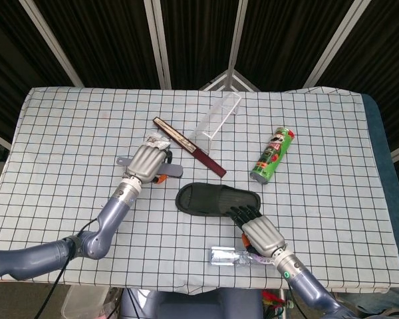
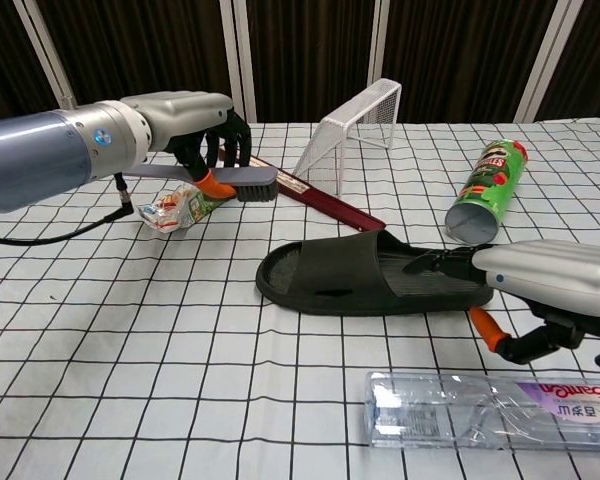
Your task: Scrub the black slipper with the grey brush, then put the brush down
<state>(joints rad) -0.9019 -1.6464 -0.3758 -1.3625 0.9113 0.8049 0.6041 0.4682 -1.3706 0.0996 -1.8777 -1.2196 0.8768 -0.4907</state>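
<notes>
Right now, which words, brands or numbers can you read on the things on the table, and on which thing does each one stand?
"Pringles": on the green can, the logo small but recognisable.
Purple lettering on the clear case: it appears upside down in the chest view, too unclear to read.
Print on the snack wrapper: too small and crumpled to read.
Label strip on the dark red box: too small to read.

The slipper (image 2: 375, 275) looks like matt black rubber with a ribbed insole. A checked cloth (image 2: 180, 380) covers the table. The bottle (image 2: 495, 410) is clear glossy plastic, the rack (image 2: 350, 135) white wire mesh, the can (image 2: 488, 190) glossy printed card.
</notes>
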